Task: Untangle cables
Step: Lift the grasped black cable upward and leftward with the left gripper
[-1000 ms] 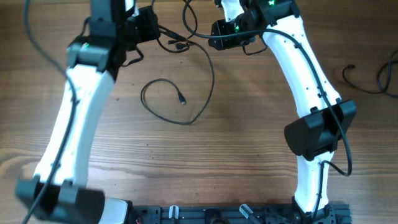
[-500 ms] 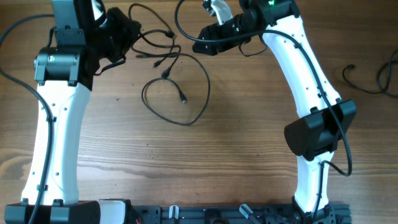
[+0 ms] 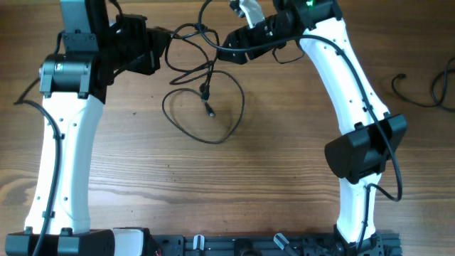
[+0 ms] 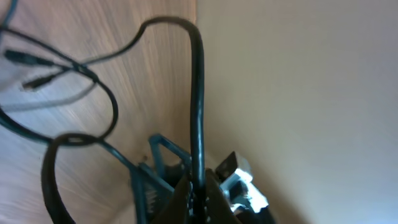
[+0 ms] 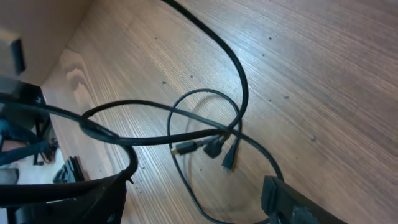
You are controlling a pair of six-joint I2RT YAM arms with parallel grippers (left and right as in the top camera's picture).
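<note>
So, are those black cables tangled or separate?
Tangled: the cables loop across one another, and their plug ends sit bunched together where the loops cross.

Looked like a robotics lab or test bench, going by the white multi-joint left arm (image 3: 64,142) & right arm (image 3: 352,78) rising from a black mounting rail (image 3: 234,245) at the near edge of a plain wood-grain table (image 3: 284,163), w/ black wiring run along the links. Had thin black cables (image 3: 208,108) looped over the tabletop & more loose cords (image 3: 397,77) at its far right edge, i.e. a work surface given over to the rig. Backed onto a bare beige wall (image 4: 298,81), per left wrist cam.
</note>
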